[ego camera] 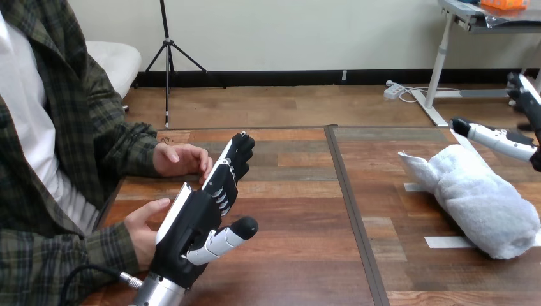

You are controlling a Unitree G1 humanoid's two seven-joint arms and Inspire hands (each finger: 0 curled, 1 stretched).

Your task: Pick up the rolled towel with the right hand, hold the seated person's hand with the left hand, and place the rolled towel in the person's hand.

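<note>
The rolled white towel (485,197) lies on the table's right part, its loose end pointing left. My right hand (501,141) hovers at the view's right edge just above the towel's far end, open, thumb stretched left and not closed on the cloth. My left hand (191,223) is raised edge-on at the left, open with straight fingers (233,166). The person's farther hand (182,158) is held above the table, its fingertips close to my fingertips. The person's nearer hand (143,223) lies right behind my left palm; I cannot tell if they touch.
The person sits at the table's left side. A dark seam (348,210) divides the wooden table into two halves. White tape strips (446,242) mark the surface beside the towel.
</note>
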